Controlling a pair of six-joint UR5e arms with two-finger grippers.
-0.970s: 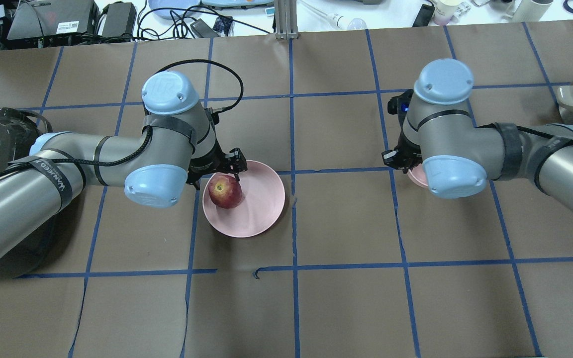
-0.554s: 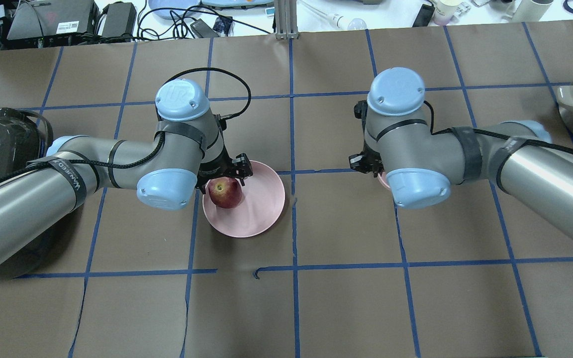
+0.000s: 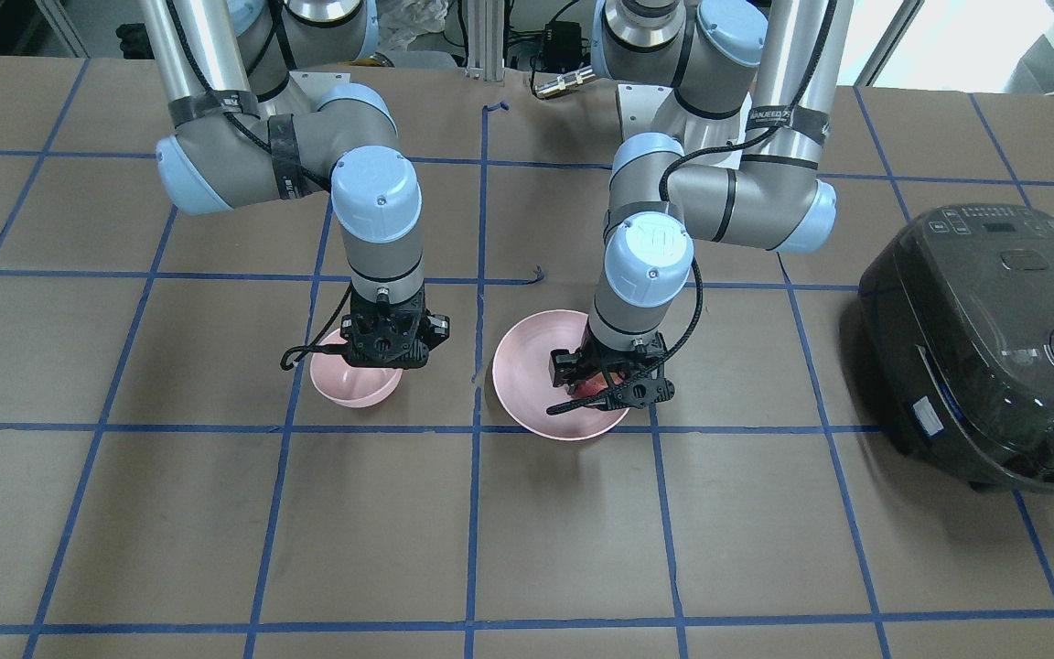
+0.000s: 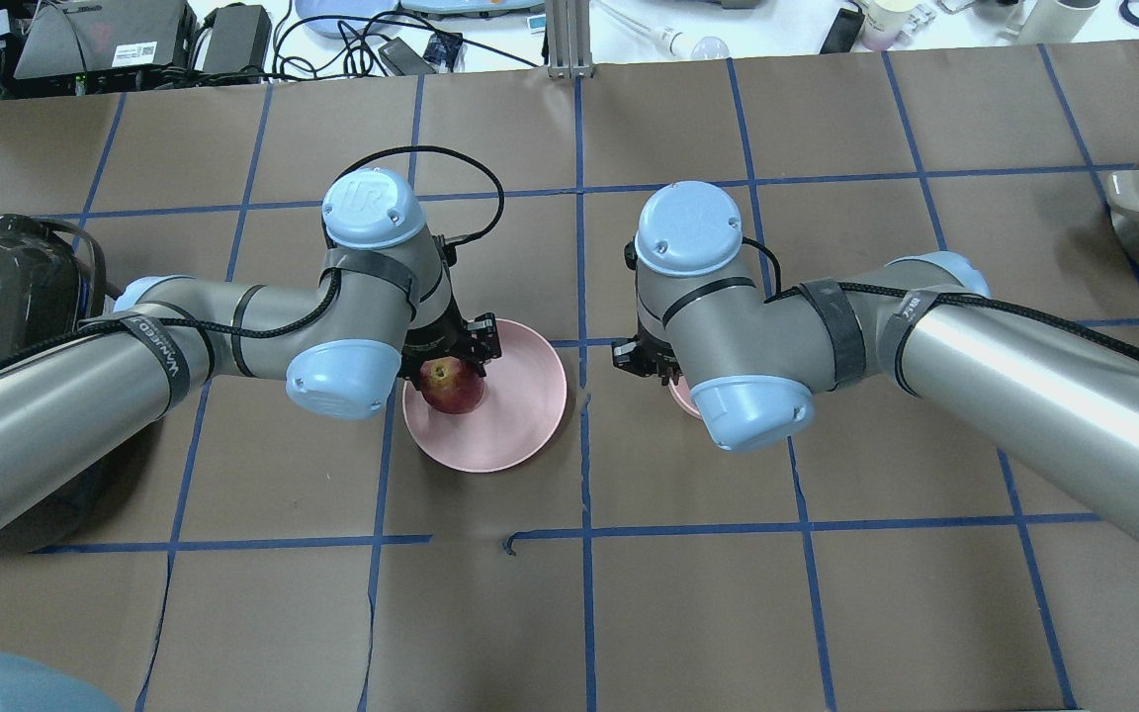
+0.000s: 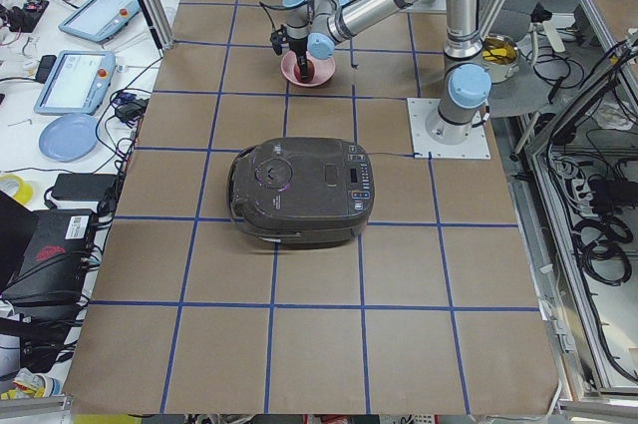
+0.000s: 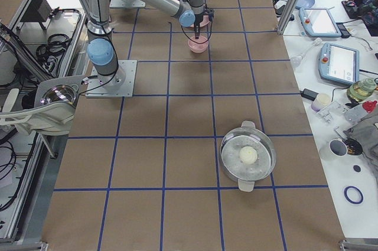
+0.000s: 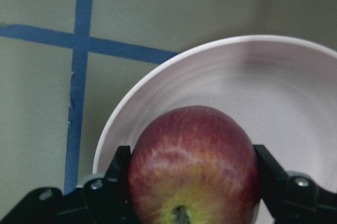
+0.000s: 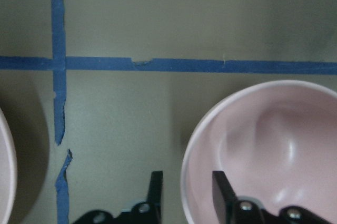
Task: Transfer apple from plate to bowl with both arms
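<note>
Closest to the left wrist camera, the round red apple (image 7: 192, 165), yellowish around its stem, rests on the wide shallow pale-pink plate (image 7: 295, 92), close to the rim on the left arm's side. The black two-finger left gripper (image 7: 191, 153) has come down over it, and its fingers (image 7: 121, 163) press against the apple's two flanks.

The black two-finger right gripper (image 8: 187, 176) straddles the wall of the small deep pale-pink bowl (image 8: 263, 145). One finger is outside, the other inside, and they are opening, with the rim loose between them. The bowl's base touches the table.

Bowl and plate lie near each other but apart on the brown paper-covered table (image 4: 688, 593), with a line of its blue tape grid between them.

Farther out, a black domed rice cooker (image 3: 984, 339) stands beyond the left arm. At the opposite end, well away from the right arm, sits a steel pot with a glass lid (image 6: 248, 156).
</note>
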